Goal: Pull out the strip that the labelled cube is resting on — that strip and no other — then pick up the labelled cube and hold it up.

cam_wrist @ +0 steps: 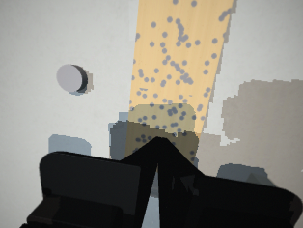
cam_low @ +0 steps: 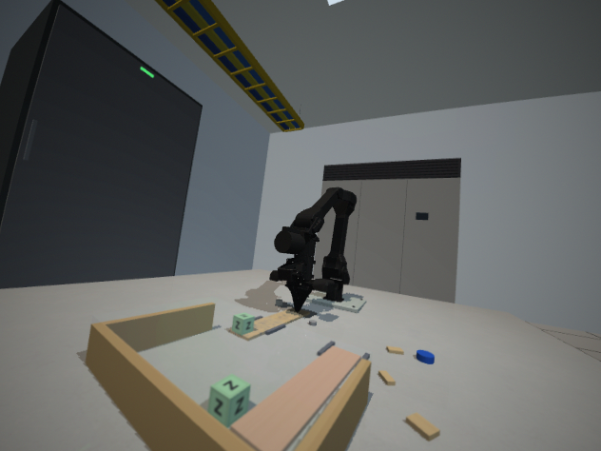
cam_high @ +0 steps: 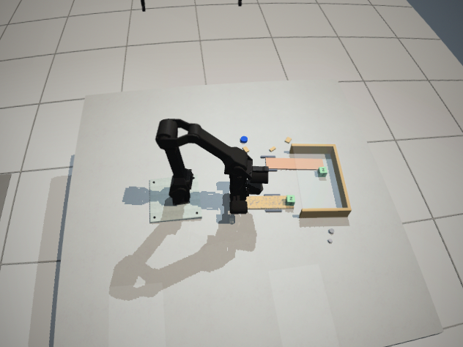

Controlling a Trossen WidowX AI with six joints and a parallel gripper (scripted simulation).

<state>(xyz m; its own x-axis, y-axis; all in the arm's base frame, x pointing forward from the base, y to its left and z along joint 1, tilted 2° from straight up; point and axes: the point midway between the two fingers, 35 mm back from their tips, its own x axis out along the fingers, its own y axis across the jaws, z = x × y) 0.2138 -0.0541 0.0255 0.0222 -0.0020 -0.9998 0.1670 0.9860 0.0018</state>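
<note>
Blue disc (cam_high: 243, 139) (cam_low: 425, 357): right of the gripper (cam_high: 238, 206) (cam_low: 297, 309) (cam_wrist: 160, 140) in the exterior view
Tan blocks (cam_high: 272, 148) (cam_low: 422, 425): three, also right of it there
Grey disc (cam_low: 312, 323) (cam_wrist: 69, 78): near the fingertips, ahead and left in the wrist view
Grey pebbles (cam_high: 331, 230): two, well apart from it
Dark cabinet (cam_low: 106, 146): left, exterior view

We've got an all-black arm (cam_high: 211, 143) (cam_low: 339, 232), mostly matte. Upper end of the upright link: chunky rounded drum (cam_high: 167, 129) (cam_low: 344, 198). Open gap between two struts beside it. Fat cylindrical housing (cam_high: 260, 175) (cam_low: 289, 241) near the wrist, flat round face. Gripper (cam_high: 239, 203) (cam_low: 298, 309) (cam_wrist: 160, 142) is black too: broad, round-cornered blocks, fingers tapering to a point. Base plate (cam_high: 158, 214) (cam_low: 358, 306): pale grey-green, squarish, dark round spots near corners. We can't make out any lettering.
</note>
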